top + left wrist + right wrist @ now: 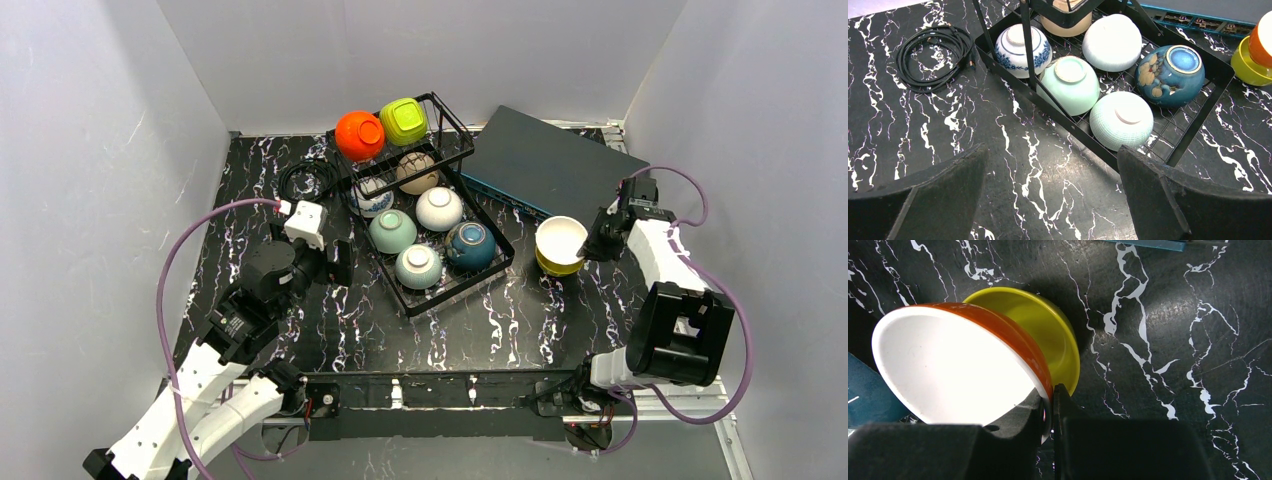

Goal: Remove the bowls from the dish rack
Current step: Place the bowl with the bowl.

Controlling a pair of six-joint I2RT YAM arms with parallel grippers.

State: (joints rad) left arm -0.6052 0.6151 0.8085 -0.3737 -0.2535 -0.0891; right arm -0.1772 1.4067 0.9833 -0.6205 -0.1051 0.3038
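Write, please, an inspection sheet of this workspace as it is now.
Surface: black marbled table, no spill seen.
Job's things: dish rack holds eight upturned bowls: orange bowl and lime green bowl on the raised tier, six in the tray. A yellow bowl stands on the table, right of the rack.
Clutter: dark grey-teal box behind the yellow bowl.
Hands: left hand open and empty beside the rack; right hand shut on the rim of an orange white-lined bowl, tilted over the yellow bowl.
Cables: coiled black cable left of the rack; purple cables along the arms.
Surroundings: plain white walls, nothing else seen.
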